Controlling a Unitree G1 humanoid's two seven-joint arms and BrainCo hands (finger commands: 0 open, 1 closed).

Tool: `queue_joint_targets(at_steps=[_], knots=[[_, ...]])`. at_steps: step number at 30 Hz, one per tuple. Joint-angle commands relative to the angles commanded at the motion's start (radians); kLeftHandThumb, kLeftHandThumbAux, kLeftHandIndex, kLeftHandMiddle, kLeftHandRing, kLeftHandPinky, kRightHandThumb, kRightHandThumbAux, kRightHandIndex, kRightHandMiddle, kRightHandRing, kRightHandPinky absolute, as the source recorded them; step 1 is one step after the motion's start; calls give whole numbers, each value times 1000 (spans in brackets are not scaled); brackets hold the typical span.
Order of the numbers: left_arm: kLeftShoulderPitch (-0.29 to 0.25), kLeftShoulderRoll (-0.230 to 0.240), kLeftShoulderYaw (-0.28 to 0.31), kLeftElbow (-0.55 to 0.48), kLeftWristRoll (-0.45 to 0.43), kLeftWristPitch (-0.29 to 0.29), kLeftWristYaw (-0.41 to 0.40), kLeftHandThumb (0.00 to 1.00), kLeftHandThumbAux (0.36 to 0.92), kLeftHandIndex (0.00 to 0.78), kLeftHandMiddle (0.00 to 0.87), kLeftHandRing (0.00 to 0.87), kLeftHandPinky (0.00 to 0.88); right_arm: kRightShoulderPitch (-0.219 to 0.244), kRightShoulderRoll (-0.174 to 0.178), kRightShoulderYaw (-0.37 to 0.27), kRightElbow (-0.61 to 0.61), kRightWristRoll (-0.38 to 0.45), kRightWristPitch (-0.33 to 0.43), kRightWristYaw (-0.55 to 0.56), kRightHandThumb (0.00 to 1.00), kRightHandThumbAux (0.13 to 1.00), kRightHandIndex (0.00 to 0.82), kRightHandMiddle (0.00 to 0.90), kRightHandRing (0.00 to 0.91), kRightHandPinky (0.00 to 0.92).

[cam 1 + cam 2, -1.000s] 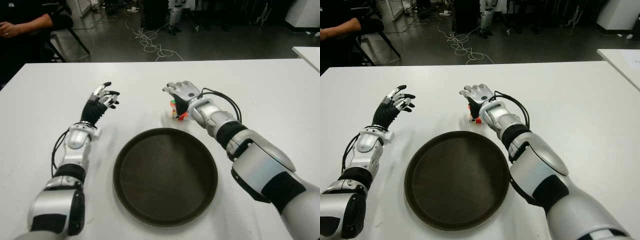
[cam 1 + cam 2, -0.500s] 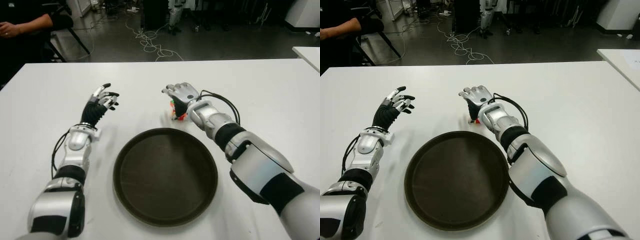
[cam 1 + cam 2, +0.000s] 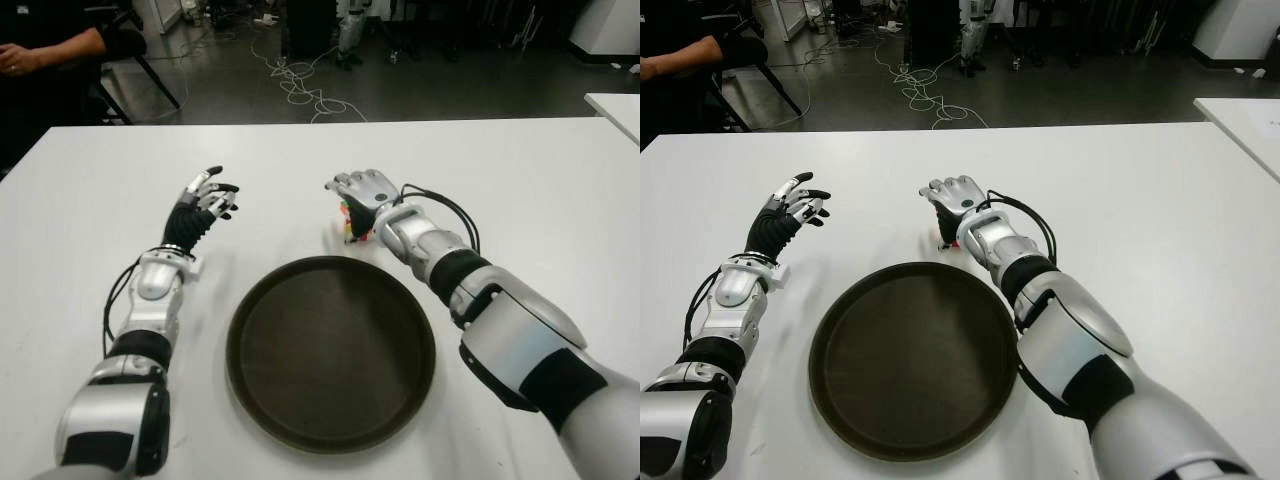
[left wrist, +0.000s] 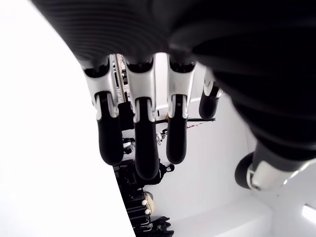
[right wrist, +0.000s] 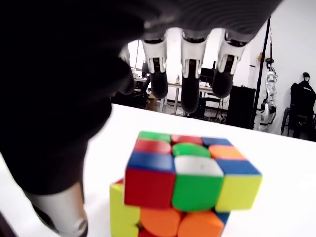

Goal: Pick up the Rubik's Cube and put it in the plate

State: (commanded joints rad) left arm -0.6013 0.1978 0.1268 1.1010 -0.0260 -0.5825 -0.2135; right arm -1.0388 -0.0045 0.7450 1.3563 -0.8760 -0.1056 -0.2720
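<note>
The Rubik's Cube (image 5: 185, 185), scrambled in bright colours, sits on the white table (image 3: 520, 170) just beyond the far rim of the round dark plate (image 3: 331, 350). My right hand (image 3: 362, 190) hovers directly over the cube (image 3: 349, 222) with fingers (image 5: 190, 74) spread and extended above it, not closed around it. Only a sliver of the cube shows under the hand in the eye views. My left hand (image 3: 205, 195) is raised over the table to the left of the plate, fingers (image 4: 138, 143) relaxed and holding nothing.
A person's arm (image 3: 45, 50) shows at the far left beyond the table. Cables (image 3: 300, 85) lie on the floor behind the table. Another white table's corner (image 3: 615, 105) shows at the right edge.
My right hand has edged slightly nearer and lower over the cube. The left hand and the plate have stayed where they were.
</note>
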Motion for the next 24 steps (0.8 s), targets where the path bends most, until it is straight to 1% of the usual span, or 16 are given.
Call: queue_joint_targets(at_steps=[3,8,12,14,18,24], knots=[[2,1,0,-3,-2,-1,-7,82,535,113,332,421,428,3,0,0,2,0,2,0,0,810,168,167,207,226],[3,1,6,-3,-13,-3,-24,85,537,110,329,417,425,6,0,-6,5,7,3,10,0,804,152,150,182,179],[4,0,14,-4,-24,-3,-40,90,538,111,329,416,427,8,-2,-12,7,11,1,15,0,801,143,144,178,171],[4,0,16,-4,-27,-3,-44,90,538,111,330,416,426,9,-3,-14,8,13,0,16,0,800,141,143,179,170],[3,1,16,-4,-29,-4,-46,91,537,116,329,412,421,10,-5,-21,8,18,-3,16,0,804,156,167,208,215],[4,4,10,-4,-19,-3,-31,94,551,120,331,407,418,12,-10,-29,10,24,-2,22,0,795,158,178,216,216]])
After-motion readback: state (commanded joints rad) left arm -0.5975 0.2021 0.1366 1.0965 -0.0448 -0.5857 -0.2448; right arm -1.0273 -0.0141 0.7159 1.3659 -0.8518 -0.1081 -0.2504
